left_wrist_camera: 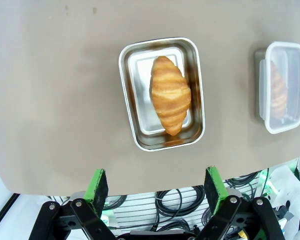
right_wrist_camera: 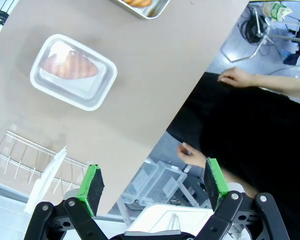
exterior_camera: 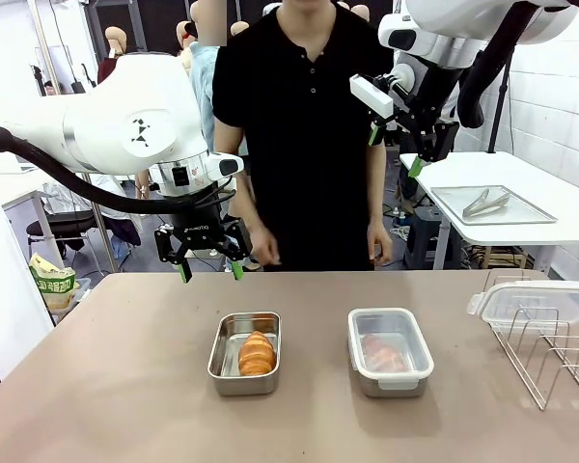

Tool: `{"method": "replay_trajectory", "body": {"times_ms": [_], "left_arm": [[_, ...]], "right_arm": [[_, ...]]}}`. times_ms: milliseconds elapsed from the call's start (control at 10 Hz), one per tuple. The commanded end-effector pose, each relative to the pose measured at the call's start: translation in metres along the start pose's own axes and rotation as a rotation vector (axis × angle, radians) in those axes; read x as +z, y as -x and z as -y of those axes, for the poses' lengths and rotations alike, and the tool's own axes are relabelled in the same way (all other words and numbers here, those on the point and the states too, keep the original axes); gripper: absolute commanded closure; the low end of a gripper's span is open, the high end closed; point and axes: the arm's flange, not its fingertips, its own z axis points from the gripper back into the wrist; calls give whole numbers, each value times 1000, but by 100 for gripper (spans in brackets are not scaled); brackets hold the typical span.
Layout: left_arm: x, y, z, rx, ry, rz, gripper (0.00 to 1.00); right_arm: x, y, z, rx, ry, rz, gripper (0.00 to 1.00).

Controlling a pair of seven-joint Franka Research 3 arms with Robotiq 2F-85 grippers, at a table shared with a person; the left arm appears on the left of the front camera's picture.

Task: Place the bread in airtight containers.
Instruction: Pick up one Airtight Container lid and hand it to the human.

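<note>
Both the left gripper and the right gripper hang with jaws wide and empty, the left one above the table's far edge, so the open tin with its golden, ridged croissant lies ahead of and below its fingertips. The second croissant shows pale through the clear lid of the lidded tin, far below the right gripper. The likely trouble is the spare lid resting on the wire rack: thin and slick, it could slip from the pads or seat crooked on the open tin.
</note>
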Motion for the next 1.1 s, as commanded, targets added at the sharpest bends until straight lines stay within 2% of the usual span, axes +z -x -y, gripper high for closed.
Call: {"method": "replay_trajectory", "body": {"times_ms": [0, 400, 500, 700, 1000], "left_arm": [[1, 1, -1, 2, -4, 3, 0], [1, 1, -1, 2, -4, 3, 0], [1, 1, -1, 2, -4, 3, 0], [1, 1, -1, 2, -4, 3, 0], [1, 1, -1, 2, -4, 3, 0]], "right_arm": [[0, 0, 0, 3, 1, 0, 0], [0, 0, 0, 0, 0, 0, 0], [29, -4, -5, 72, -43, -46, 0], [52, 25, -17, 61, -107, -122, 0], [63, 72, -36, 87, -209, -115, 0]]}}
